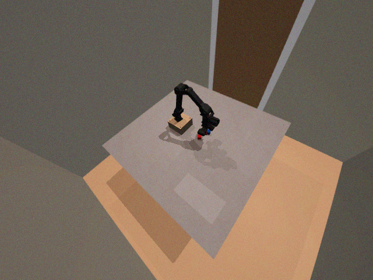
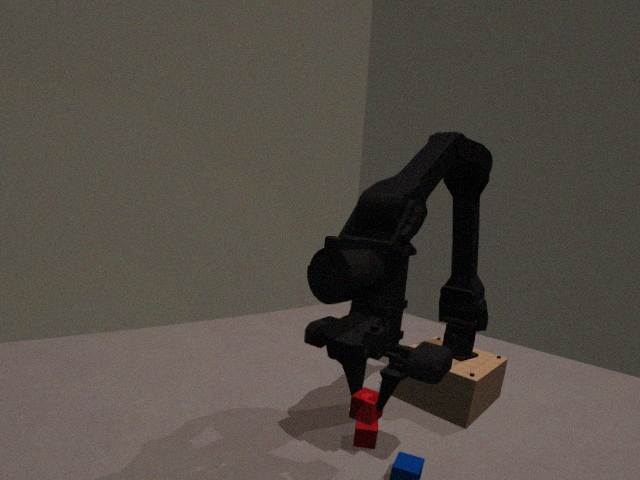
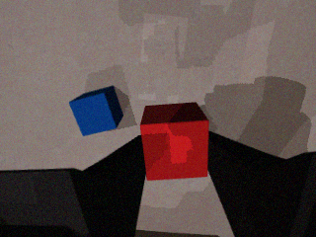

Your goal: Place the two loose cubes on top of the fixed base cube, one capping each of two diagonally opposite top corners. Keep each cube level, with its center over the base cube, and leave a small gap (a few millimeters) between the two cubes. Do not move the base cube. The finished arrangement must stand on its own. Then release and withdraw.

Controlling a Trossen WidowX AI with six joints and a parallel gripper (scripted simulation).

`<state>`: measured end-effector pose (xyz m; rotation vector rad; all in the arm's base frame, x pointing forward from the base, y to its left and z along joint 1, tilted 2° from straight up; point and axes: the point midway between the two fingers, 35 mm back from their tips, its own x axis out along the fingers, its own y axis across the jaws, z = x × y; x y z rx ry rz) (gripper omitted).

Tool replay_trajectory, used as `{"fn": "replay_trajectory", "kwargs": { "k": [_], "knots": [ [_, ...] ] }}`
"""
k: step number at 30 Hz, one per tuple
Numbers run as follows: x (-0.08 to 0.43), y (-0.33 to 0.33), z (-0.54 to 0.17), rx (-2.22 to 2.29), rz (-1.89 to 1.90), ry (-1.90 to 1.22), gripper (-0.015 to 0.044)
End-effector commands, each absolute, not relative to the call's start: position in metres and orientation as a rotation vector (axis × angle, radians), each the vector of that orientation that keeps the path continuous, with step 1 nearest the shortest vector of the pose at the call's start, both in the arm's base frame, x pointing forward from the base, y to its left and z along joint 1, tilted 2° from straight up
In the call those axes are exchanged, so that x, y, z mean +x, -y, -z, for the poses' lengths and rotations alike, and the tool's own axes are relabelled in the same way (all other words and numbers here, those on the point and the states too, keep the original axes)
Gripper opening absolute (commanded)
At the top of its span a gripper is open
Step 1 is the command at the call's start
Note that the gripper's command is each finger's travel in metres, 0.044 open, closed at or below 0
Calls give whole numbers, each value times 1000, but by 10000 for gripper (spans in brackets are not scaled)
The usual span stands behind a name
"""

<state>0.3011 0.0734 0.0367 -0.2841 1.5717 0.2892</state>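
Exterior view: claw [image 1: 199, 135] [image 2: 368, 403] [image 3: 174, 140] is pointing down, partly open, fingers stopped at cube width and clamped on the upper red cube [image 2: 364, 406] [image 3: 175, 150]. One finger sits on each of two opposite sides.

Landmark = lower red cube [image 2: 366, 435]. It's on the surface [image 1: 199, 168] [image 2: 155, 377] [image 3: 39, 44], sitting flat. Held cube appears above the landmark and overlaps its top edge from this angle. Can't tell if the two are touching or if there's still air between. Held cube looks turned relative to the landmark, so the faces don't line up in this view.

Blue cube [image 1: 208, 131] [image 2: 407, 466] [image 3: 96, 113] is on the surface, near the landmark, apart from it, on the side toward the exterior camera. Nothing visible on its top. Frame edge cuts off its bottom there.

Wooden mounting block [image 1: 180, 123] [image 2: 439, 395] carries the arm [image 1: 196, 99] [image 2: 465, 232]. It's beyond the landmark as seen from the exterior camera, apart from it.

Wrist view: held cube is between both fingers and hides the landmark. Blue is off to one side, clear of the fingers.

Top view: a red cube face [image 1: 199, 136] shows beside the claw. Too small to say which red that is.
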Motion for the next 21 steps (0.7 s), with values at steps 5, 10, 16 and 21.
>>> {"fn": "replay_trajectory", "kwargs": {
  "k": [5, 10, 16, 21],
  "knots": [
    [293, -90, -34, -482, -497, -1525, 105],
    [286, -100, -31, -621, -637, -1487, 105],
    [278, -112, -27, -787, -803, -1430, 105],
    [270, -121, -24, -919, -936, -1374, 105]
  ]
}}
